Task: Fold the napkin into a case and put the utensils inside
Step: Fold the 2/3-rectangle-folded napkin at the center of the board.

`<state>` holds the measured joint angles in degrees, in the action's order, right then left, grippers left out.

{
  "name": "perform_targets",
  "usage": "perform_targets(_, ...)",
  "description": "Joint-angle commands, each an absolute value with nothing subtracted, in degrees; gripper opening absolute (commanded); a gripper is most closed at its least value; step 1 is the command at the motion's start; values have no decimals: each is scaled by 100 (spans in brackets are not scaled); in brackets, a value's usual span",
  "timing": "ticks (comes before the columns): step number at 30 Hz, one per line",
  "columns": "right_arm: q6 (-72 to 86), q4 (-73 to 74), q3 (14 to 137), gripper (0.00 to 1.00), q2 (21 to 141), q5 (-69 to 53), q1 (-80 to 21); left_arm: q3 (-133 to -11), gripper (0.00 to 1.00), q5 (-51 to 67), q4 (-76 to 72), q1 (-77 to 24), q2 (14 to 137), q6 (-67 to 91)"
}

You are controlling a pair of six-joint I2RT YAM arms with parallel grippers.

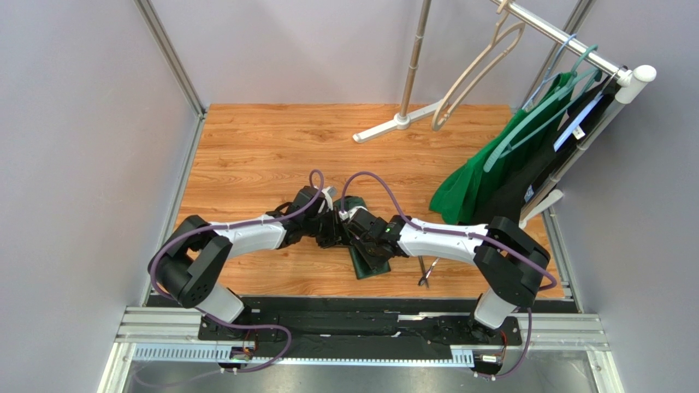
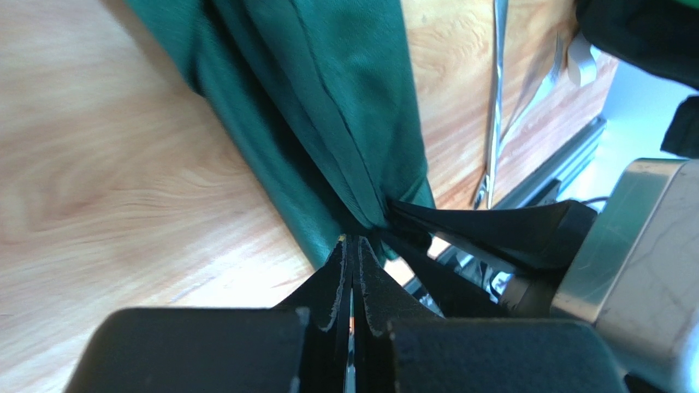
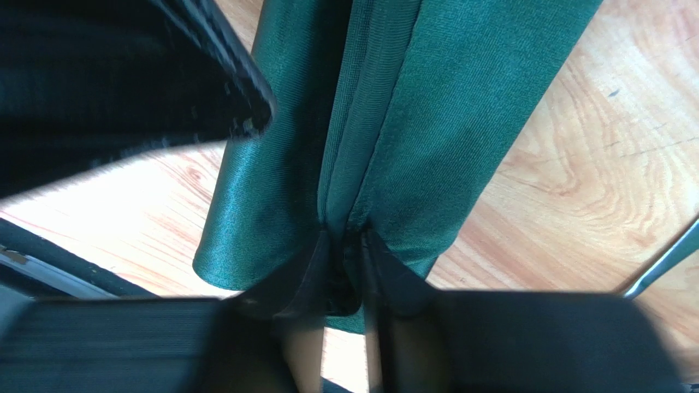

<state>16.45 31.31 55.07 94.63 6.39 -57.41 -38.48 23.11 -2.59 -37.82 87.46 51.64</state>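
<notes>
Wood table: broad planks showed left of and beyond both arms. The napkin lay mid-table (a narrow strip), its near edge bunched. There the right gripper clamped a fold, and the left gripper was pressed together alongside. The utensils lay just right.

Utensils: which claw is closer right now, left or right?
Right. The right claw pinches the napkin on the side facing the utensils; the left claw is shut on nothing just beside it, farther from them.
</notes>
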Motion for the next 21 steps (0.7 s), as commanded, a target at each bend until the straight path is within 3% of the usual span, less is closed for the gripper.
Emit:
perform_targets(1, 1626, 3208, 5607, 14, 9493, 949, -5748, -4165, 0, 2444, -290, -3955, 8876, 5212)
perform_targets(5, 1644, 3296, 5695, 0, 9335, 993, -5739, -4140, 0, 2190, -220, -3973, 9026, 5194)
perform_targets(12, 1810, 3463, 5871, 0, 8957, 994, -5704, -4122, 0, 1837, -18, -4008, 9228, 5019)
perform_targets(21, 2214, 3446, 6196, 0, 8859, 79, -5634, -4017, 0, 1863, -447, -4166, 9536, 5256)
